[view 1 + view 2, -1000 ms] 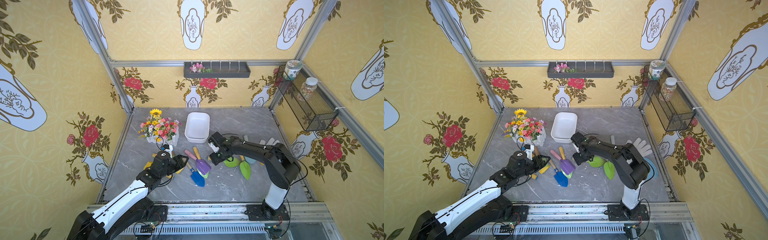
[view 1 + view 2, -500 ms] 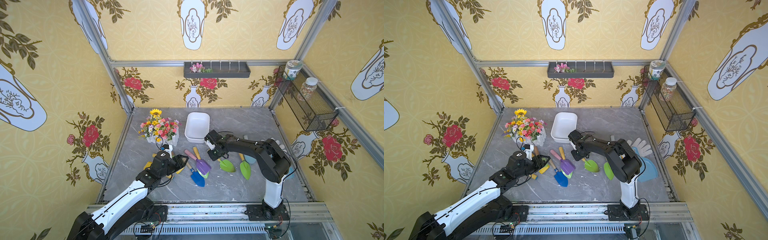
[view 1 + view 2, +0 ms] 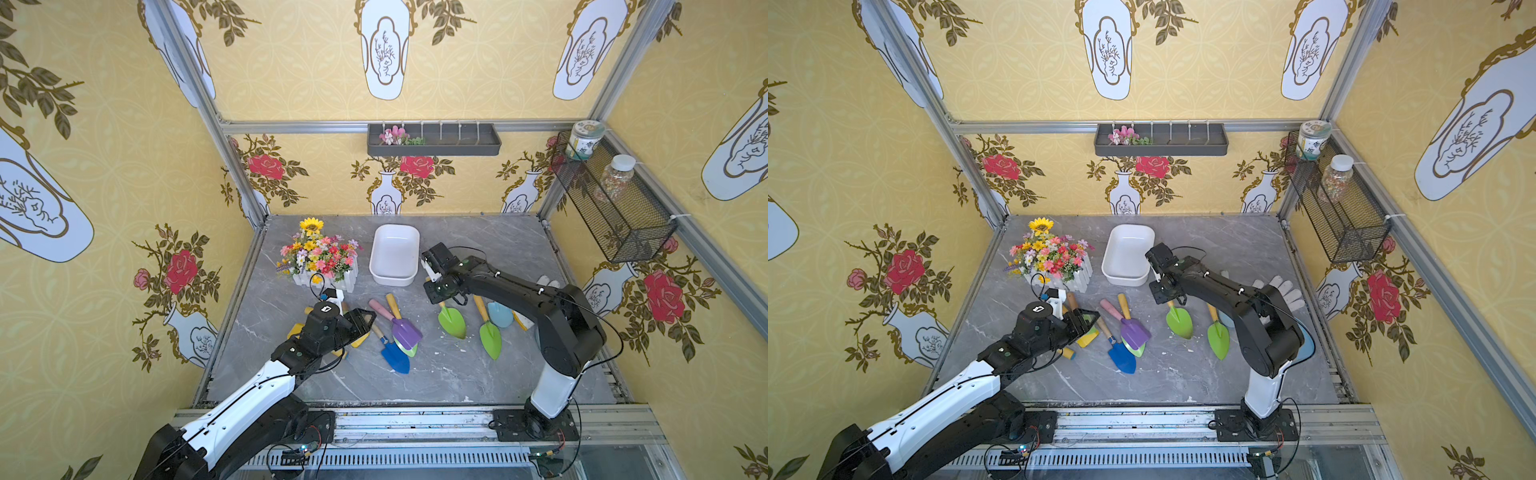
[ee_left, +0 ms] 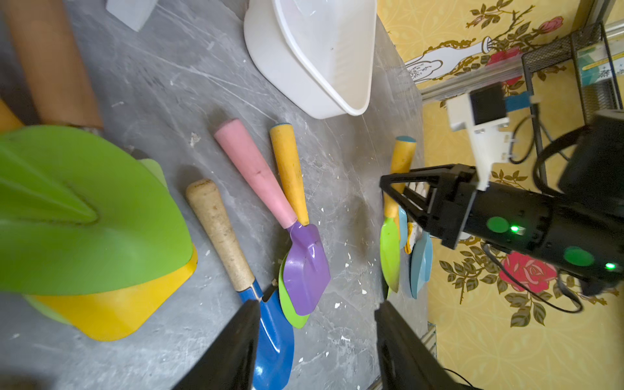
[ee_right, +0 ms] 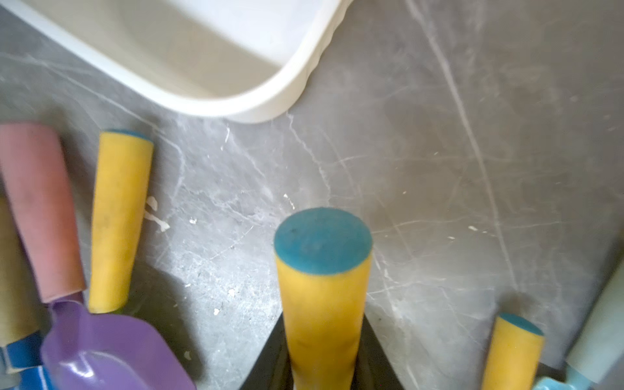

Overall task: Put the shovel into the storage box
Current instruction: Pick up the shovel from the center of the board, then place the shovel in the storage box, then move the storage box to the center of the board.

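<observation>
Left gripper (image 3: 365, 330): hovers left of the table's (image 3: 478, 374) middle, jaws apart, nothing between them. Not needed for this step; I'd leave it parked.
Loose tools: blue shovel (image 3: 395, 357) and purple shovel (image 3: 405, 332) lie side by side at mid-table, handles toward the back edge, close to the carry path.
Storage box (image 3: 395, 255): white tub toward the back edge, mid-width, long side running front to back, empty from what shows. It sits just right of the flower box (image 3: 320, 257).
Right gripper (image 5: 324, 337): just off the box's near right corner, jaws clamped on a yellow handle with a teal end cap.
Green shovel (image 3: 453, 322): that's the tool in play, handle in the jaws, blade trailing toward the front edge. Whether the blade is resting on the table or just off it, I cannot tell.
Step in hand: grasp made, lift and carry next, by my read.
Doing it well: rise first so the blade tip clears the box wall, then swing left over the opening. Line the shovel up with the box's long side — it looks a snug fit lengthwise. Lower before letting go, since a drop could bounce off the rim.
Watch for: the grip is on the handle alone, so the blade may sag or swing — slow wrist.
Right side: second green shovel (image 3: 490, 336) and pale blue shovel (image 3: 498, 313) lie toward the right edge.
</observation>
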### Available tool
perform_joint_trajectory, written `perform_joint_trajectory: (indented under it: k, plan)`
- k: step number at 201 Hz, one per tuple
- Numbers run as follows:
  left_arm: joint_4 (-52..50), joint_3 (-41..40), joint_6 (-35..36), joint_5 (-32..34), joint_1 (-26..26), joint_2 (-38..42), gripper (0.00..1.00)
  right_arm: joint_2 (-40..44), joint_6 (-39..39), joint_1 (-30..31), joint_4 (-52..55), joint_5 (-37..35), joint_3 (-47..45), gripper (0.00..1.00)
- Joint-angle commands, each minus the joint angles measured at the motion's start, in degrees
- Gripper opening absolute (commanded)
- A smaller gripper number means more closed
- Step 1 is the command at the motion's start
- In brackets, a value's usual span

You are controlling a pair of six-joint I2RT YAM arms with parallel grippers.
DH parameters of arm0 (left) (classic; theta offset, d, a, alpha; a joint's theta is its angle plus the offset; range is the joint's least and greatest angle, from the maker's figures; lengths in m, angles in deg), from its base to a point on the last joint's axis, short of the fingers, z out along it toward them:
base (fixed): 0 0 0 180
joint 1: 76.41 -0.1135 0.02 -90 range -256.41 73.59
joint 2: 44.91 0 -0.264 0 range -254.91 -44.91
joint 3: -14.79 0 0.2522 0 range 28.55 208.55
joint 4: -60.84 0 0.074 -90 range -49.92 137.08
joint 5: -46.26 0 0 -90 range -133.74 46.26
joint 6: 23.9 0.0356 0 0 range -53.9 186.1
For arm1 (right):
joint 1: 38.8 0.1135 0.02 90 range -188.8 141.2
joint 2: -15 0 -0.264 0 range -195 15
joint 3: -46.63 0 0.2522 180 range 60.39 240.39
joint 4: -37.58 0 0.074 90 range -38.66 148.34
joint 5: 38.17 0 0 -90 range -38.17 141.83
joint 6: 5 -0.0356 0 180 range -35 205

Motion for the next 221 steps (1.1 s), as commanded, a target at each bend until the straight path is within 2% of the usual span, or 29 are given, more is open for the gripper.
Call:
perform_joint_trajectory:
  k: [1,37,77,152,221]
  plan:
    - [-2.5,1.0,-0.2,3.9,0.0,0.7,0.60,0.8,-3.5,-0.2,3.4,0.2,4.4,0.21]
    - [-8.7,4.1,-0.4,8.8,-0.1,3.2,0.62,-3.8,-8.8,-1.0,5.7,2.5,17.2,0.21]
    - [-12.4,5.1,-0.4,10.0,-0.3,5.1,0.63,-13.2,-17.4,-2.3,4.6,5.1,30.9,0.21]
    - [-15.3,3.5,-1.4,9.7,-0.3,8.5,0.64,-24.6,-38.1,-7.5,-17.8,13.3,31.2,0.20]
    - [-15.5,2.2,-2.0,9.7,-0.2,9.2,0.64,-32.5,-41.1,-8.9,-14.7,11.9,38.6,0.20]
